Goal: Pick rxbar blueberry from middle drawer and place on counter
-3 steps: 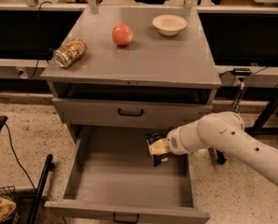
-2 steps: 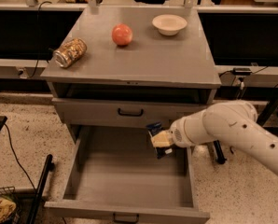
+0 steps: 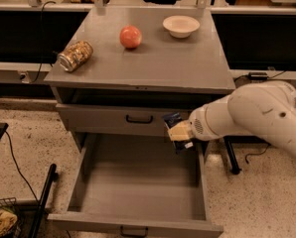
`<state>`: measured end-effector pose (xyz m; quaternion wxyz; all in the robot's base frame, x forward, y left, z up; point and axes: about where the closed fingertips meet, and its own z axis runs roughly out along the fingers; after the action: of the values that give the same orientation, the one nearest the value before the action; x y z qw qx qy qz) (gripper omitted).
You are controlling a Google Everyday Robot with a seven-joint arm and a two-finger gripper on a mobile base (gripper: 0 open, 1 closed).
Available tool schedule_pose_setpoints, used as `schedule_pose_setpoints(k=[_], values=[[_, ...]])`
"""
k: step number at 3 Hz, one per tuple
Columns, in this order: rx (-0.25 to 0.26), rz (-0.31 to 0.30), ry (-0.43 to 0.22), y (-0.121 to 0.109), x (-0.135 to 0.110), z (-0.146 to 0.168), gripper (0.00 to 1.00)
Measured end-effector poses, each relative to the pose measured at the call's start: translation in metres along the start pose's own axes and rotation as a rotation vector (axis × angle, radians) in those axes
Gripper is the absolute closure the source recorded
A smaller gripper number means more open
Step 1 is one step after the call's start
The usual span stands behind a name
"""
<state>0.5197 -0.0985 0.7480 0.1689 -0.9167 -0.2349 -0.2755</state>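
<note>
Open middle drawer (image 3: 81, 175) is pulled out toward the near side, with tall walls left and right, a bare grey bottom, and a small black pull (image 3: 134, 230) on the near front edge. Upper drawer front (image 3: 88, 118) above it is shut, black handle (image 3: 139, 119) centred. The inside of the drawer box is free room. The white arm (image 3: 267, 115) comes in from the right, over the drawer's right wall and under the front edge of the counter (image 3: 153, 66). That edge is thin, and the near middle and near right of the top are bare. A can (image 3: 74, 55) lies on its side near the left edge, a red apple (image 3: 130, 36) sits far middle, and a white bowl (image 3: 181, 26) is far right of it; all three are well apart. A black pole (image 3: 42, 200) stands on the speckled floor (image 3: 29, 143) just left of the drawer.

Writing: the wrapper shows white patches and the can has a gold pattern; no text is readable on either.

Gripper (image 3: 181, 131) hangs over the far right corner of the open drawer, in front of the right end of the upper drawer front and below the counter edge. Its fingers are clamped on the snack bar (image 3: 172, 119). The bar is held across its middle and tilted, with dark ends sticking out up-left and down. It is clear of the drawer bottom and not on the counter
</note>
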Motion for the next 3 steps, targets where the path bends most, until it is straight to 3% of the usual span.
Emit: schedule_pose_setpoints(k=[1, 2, 3], values=[[-0.014, -0.012, 0.003, 0.006, 0.024, -0.031, 1.00], [-0.096, -0.023, 0.015, 0.011, 0.054, -0.061, 1.00], [-0.163, 0.018, -0.006, 0.033, 0.087, -0.077, 1.00]])
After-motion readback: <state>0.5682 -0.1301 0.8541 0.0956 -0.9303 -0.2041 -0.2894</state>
